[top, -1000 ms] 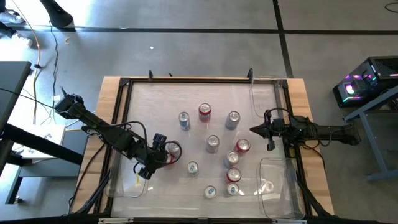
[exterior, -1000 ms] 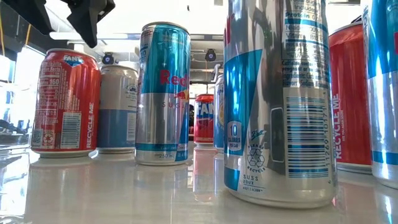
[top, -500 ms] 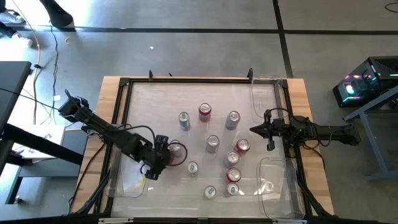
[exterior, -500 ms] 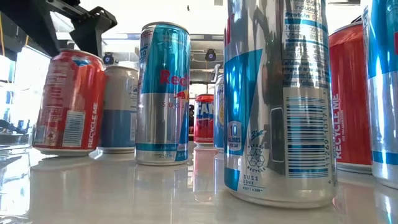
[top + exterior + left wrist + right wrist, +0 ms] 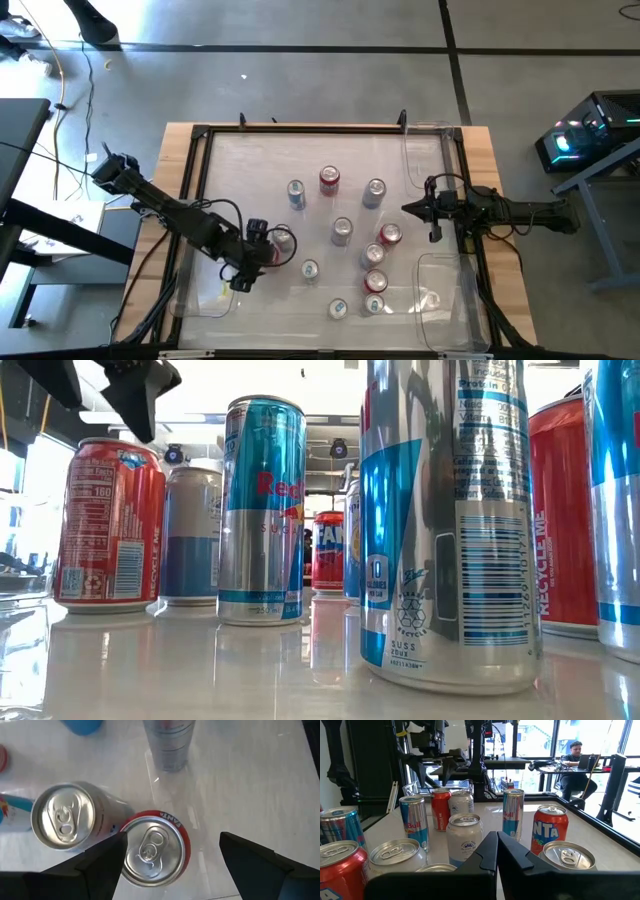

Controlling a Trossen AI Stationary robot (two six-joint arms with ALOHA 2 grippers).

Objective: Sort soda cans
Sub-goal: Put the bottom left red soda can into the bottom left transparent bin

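Several soda cans stand upright on the table. My left gripper (image 5: 254, 258) is open and hovers over a red can (image 5: 155, 849), one finger on either side of its silver top. In the low view the dark fingers (image 5: 135, 395) sit just above that red can (image 5: 110, 525). A silver can (image 5: 64, 816) stands right beside it. The other cans cluster mid-table, among them a red can (image 5: 329, 180), a silver-blue can (image 5: 296, 193) and a silver can (image 5: 342, 231). My right gripper (image 5: 418, 208) waits shut near the table's right side.
Clear plastic bins sit at the right far corner (image 5: 425, 150), the right near corner (image 5: 440, 300) and the left near part (image 5: 205, 295) of the table. A black frame (image 5: 300, 128) rims the tabletop. In the right wrist view a person (image 5: 576, 750) sits at a desk beyond the table.
My left gripper moved a little toward the table's right and knocked the red can, whose top leaned over to the right. The gripper then drew back left and rose slightly, and the can stands upright again, about where it was.
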